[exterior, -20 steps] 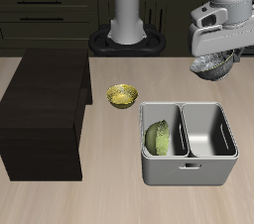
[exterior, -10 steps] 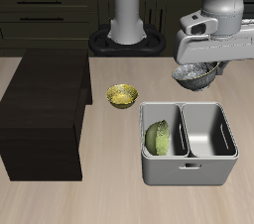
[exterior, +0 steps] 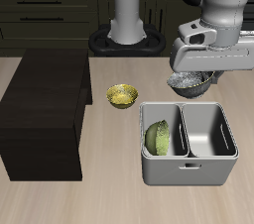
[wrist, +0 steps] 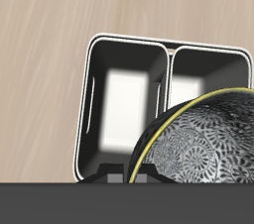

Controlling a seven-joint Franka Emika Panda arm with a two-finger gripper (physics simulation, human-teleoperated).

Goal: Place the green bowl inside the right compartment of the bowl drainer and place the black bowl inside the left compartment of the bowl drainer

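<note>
My gripper point(exterior: 192, 73) is shut on the rim of the black bowl point(exterior: 189, 83), a silvery speckled bowl that hangs in the air just above the back rim of the bowl drainer point(exterior: 189, 173). The wrist view shows the black bowl point(wrist: 203, 139) close up, covering part of the bowl drainer point(wrist: 89, 89) below it. The green bowl point(exterior: 158, 137) leans tilted inside the compartment nearer the yellow bowl. The other compartment point(exterior: 207, 132) holds nothing.
A yellow bowl point(exterior: 122, 95) sits on the table beside the drainer's back corner. A large dark box point(exterior: 45, 109) stands on the table on the side of the yellow bowl away from the drainer. The robot's base point(exterior: 127, 38) is at the back.
My gripper has carried the black bowl sideways toward the drainer's middle and lower, from beyond its far corner to just above its back rim.
</note>
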